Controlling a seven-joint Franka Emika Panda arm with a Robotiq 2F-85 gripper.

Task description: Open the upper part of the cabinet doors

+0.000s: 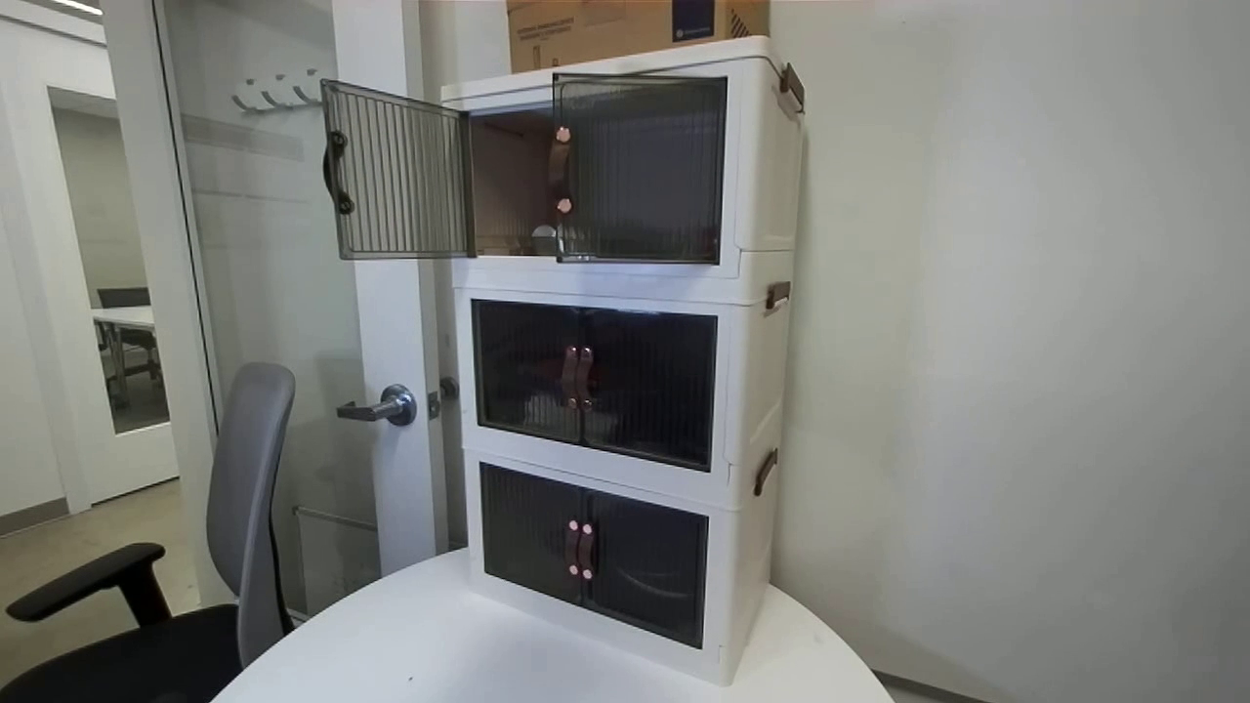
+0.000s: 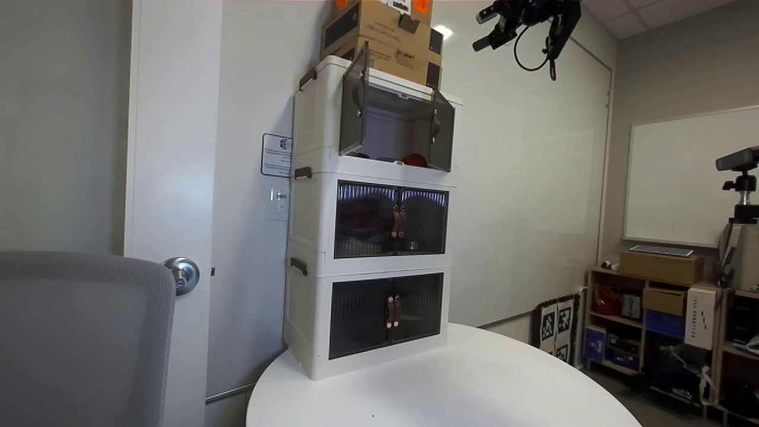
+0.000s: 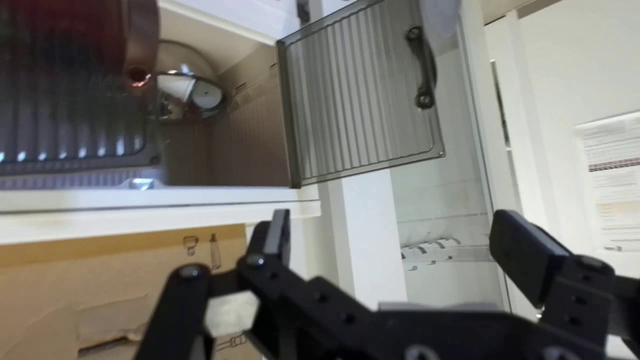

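The white cabinet (image 1: 767, 195) has three stacked sections with dark ribbed see-through doors; its side also shows in an exterior view (image 2: 311, 124). In the upper section, the left door (image 1: 400, 181) stands swung outward, and so does the right door (image 1: 645, 176). Both stand open in an exterior view too, the left door (image 2: 354, 107) and the right door (image 2: 442, 133). The wrist view shows the left door (image 3: 360, 95) and part of the right door (image 3: 65, 100). My gripper (image 3: 392, 225) is open and empty, above and in front of the cabinet; it also shows high up (image 2: 482, 28), touching no door.
Cardboard boxes (image 2: 391, 38) stand on the cabinet top. A shiny round object (image 3: 187, 60) and a red item (image 2: 415, 160) lie inside the upper section. The cabinet stands on a round white table (image 2: 474, 385). A grey chair (image 1: 249, 488) and a room door (image 1: 391, 469) are beside it.
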